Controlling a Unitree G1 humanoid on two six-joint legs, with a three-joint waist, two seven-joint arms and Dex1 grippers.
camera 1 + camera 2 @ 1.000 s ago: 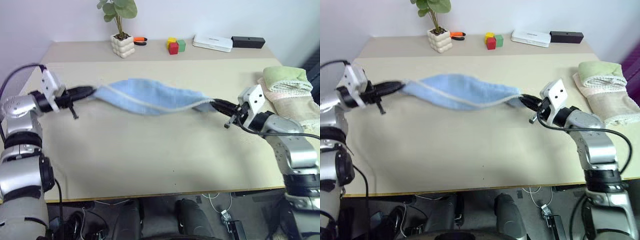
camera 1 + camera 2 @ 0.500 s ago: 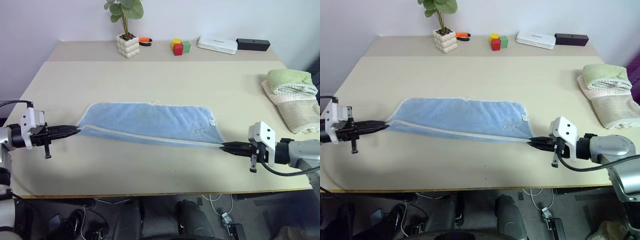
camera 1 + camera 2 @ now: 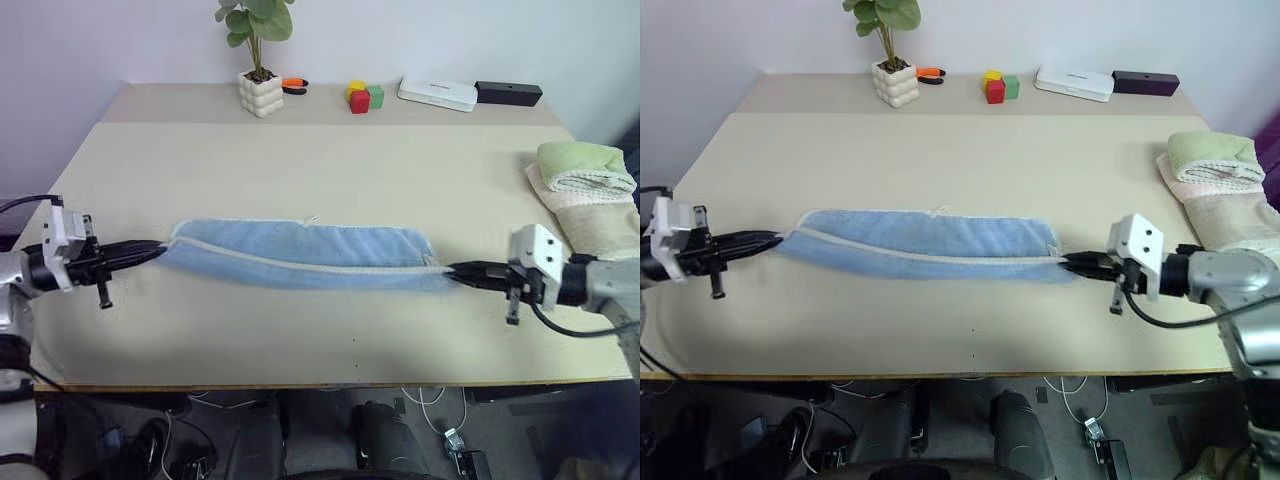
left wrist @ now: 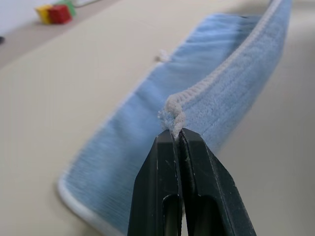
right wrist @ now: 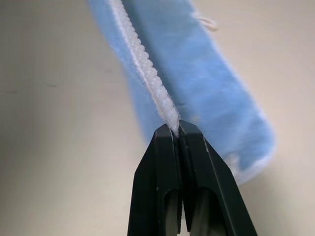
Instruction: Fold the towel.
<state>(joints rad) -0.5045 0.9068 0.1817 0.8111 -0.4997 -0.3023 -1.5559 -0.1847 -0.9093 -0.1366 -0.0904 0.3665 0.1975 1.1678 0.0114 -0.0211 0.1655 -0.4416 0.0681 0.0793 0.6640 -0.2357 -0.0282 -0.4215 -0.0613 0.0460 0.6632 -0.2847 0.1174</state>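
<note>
- Since half a second earlier, the towel has narrowed from a broad sheet to a slim doubled band, its whitish near edge drawn up over the far layer; a second earlier it hung curved in the air farther back over the table.
- Left eye view: long axis of the towel runs left to right across the near part of the table, stretched between the left gripper and the right gripper. Each gripper is clamped on one end of the whitish stitched edge. A small loop tag sits at the middle of the far edge. The band's right end lies slightly nearer the front table edge than its left end.
- Right eye view: potted plant, coloured blocks, white box and dark bar line the far strip of the table, well apart from the towel. A green folded towel rests on a beige folded towel at the right edge.
- Left wrist view: fingers pressed together on a bunched corner of the stitched edge; the blue cloth runs away from the tips along the table.
- Right wrist view: fingers closed on the corded white edge, the doubled blue band extending straight ahead.
</note>
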